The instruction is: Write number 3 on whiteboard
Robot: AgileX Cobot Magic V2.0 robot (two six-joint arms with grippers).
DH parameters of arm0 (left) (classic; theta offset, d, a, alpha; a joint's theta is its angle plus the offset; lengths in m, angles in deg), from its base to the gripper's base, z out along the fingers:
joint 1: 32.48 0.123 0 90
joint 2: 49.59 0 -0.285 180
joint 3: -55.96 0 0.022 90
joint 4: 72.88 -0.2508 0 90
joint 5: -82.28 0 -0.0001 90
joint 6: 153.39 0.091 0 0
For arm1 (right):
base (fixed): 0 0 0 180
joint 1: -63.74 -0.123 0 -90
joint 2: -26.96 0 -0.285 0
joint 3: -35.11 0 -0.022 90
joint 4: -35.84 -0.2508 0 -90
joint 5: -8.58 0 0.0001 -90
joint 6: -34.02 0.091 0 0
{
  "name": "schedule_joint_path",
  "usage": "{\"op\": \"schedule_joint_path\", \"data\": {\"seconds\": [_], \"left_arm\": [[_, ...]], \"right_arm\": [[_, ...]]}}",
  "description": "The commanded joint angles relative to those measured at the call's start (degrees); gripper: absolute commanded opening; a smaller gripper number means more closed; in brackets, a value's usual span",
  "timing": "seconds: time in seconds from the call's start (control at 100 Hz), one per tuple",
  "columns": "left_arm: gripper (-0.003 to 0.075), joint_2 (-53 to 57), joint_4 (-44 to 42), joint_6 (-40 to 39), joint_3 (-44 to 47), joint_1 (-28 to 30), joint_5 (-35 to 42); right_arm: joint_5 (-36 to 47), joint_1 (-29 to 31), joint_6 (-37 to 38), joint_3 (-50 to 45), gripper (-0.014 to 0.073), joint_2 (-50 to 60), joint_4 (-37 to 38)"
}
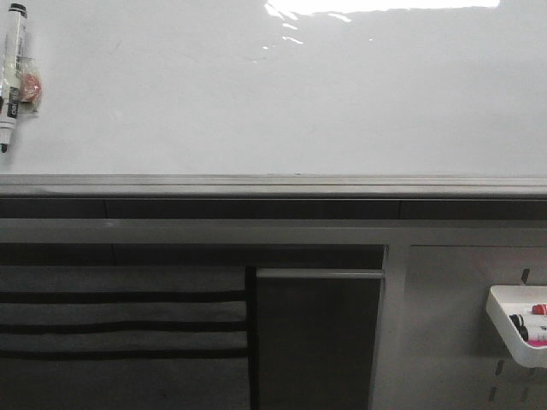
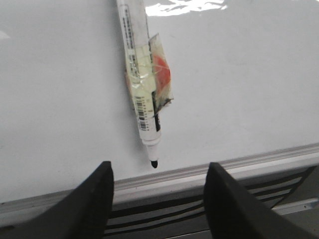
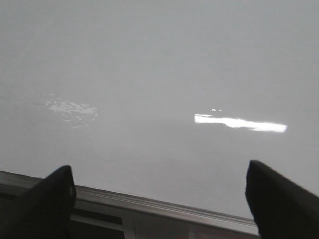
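Whiteboard (image 1: 273,102) fills upper frame of front view, blank: number 3 not yet written. Marker pen (image 1: 12,73) hangs upper left, tip down, taped or magnet-held on board, likely parked for pickup. Left gripper (image 2: 158,191) faces it, fingers (image 2: 92,199) spread, empty. Right gripper (image 3: 159,199) faces bare board, fingers spread wide. Pen label has barcode; text unreadable. Spare markers in tray (image 1: 513,329) lower right.

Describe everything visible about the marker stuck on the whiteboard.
The marker is a slim white pen with a printed barcode label and a bare black tip pointing down. Clear tape with a red patch fixes its middle flat against the whiteboard, at the board's far left in the front view. The left gripper is open below it, apart.
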Motion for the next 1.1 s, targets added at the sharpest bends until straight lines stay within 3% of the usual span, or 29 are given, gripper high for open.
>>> {"op": "schedule_joint_path", "data": {"seconds": [0.0,0.55,0.94,1.091], "left_arm": [[0.0365,-2.97,0.68,-0.06,-3.02,-0.48,7.09],[0.0359,-13.1,0.81,-0.06,-7.03,-0.48,14.7],[0.0121,-13.57,0.81,-0.06,-7.03,-0.48,14.71],[0.005,-13.15,0.58,-0.06,-7.03,-0.48,13.57]], "right_arm": [[4.05,-0.04,-0.58,2.24,0.0624,-0.92,0.94],[4.05,-0.04,-0.58,2.24,0.0624,-0.92,0.94],[3.56,-0.04,-0.58,2.24,0.0624,-0.92,1.03],[-1.53,-0.04,-0.58,2.8,0.0624,-0.92,0.44]]}}
